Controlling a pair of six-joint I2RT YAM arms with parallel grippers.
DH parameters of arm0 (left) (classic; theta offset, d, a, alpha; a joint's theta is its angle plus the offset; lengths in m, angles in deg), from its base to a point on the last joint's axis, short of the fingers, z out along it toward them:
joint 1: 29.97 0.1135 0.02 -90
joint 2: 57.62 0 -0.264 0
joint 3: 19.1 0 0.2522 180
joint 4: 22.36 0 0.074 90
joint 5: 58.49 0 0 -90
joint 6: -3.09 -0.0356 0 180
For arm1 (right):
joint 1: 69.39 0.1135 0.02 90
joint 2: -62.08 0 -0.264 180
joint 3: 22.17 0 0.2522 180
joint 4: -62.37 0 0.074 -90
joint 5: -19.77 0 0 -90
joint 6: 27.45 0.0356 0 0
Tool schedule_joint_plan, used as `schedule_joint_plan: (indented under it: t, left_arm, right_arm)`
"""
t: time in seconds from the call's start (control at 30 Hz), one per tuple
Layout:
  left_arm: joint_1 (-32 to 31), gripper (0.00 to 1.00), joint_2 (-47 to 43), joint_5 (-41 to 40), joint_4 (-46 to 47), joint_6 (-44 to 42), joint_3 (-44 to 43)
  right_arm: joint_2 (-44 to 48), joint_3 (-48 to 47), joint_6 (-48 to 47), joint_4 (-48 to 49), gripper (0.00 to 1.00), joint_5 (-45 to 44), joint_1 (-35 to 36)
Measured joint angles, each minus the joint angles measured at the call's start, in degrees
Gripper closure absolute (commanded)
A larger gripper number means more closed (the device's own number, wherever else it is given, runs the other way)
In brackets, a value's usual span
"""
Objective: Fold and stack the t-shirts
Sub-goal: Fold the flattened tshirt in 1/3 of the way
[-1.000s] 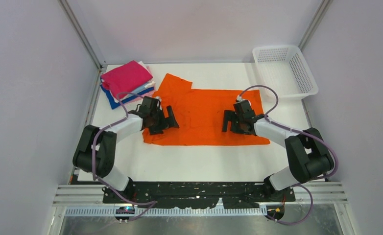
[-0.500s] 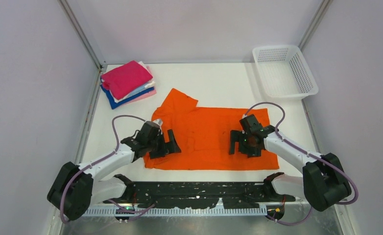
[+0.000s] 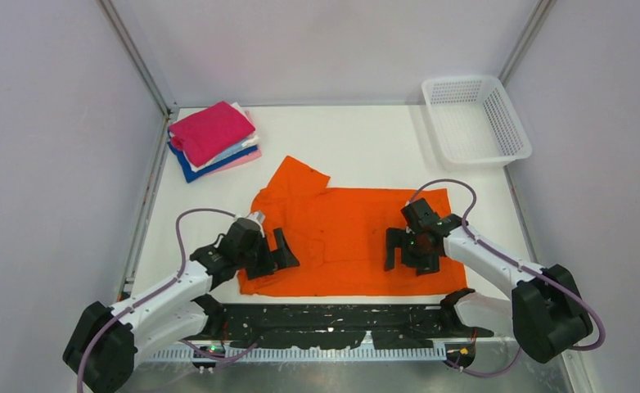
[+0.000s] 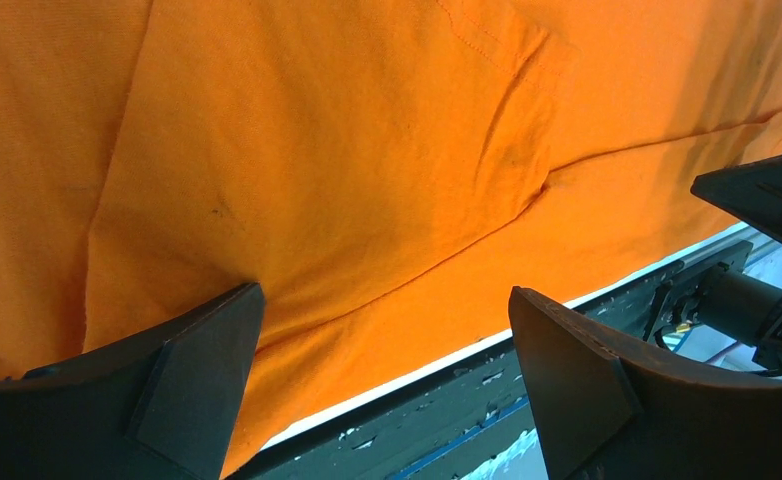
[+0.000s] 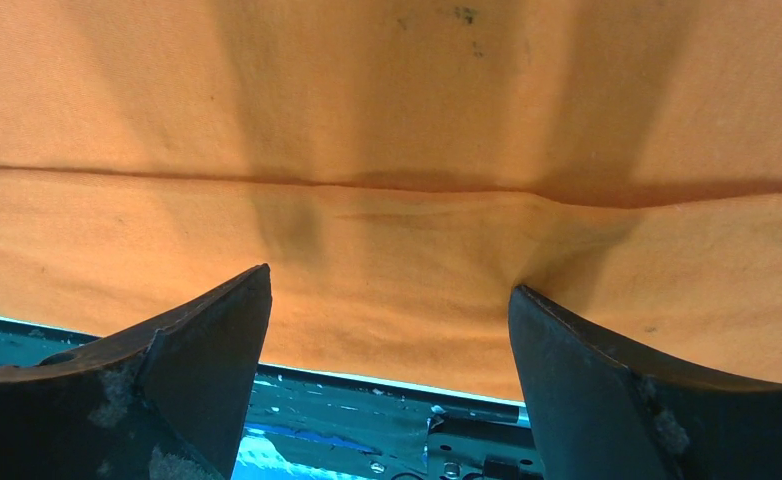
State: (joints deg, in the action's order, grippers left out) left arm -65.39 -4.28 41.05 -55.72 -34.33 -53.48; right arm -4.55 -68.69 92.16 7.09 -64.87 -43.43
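Left pincer [image 3: 274,252] and right pincer [image 3: 408,252], both wide apart with nothing clamped, have slid the orange t-shirt [image 3: 341,233] flat to the near edge of the table [image 3: 358,139]; looks ready for further folding.

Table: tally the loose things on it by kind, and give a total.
Orange shirt, partly folded: 1
Stack of folded shirts: 1
White basket: 1
Total: 3
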Motion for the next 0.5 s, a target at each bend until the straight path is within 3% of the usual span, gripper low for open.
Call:
schedule_joint_plan:
  t: [0.5]
  left_arm:
    - [-0.22, 0.01, -7.06, -2.95, -13.42, 0.17, -1.99]
  right_arm:
    - [9.11, -2.51, -0.13, -2.47, 0.05, -0.63, 0.57]
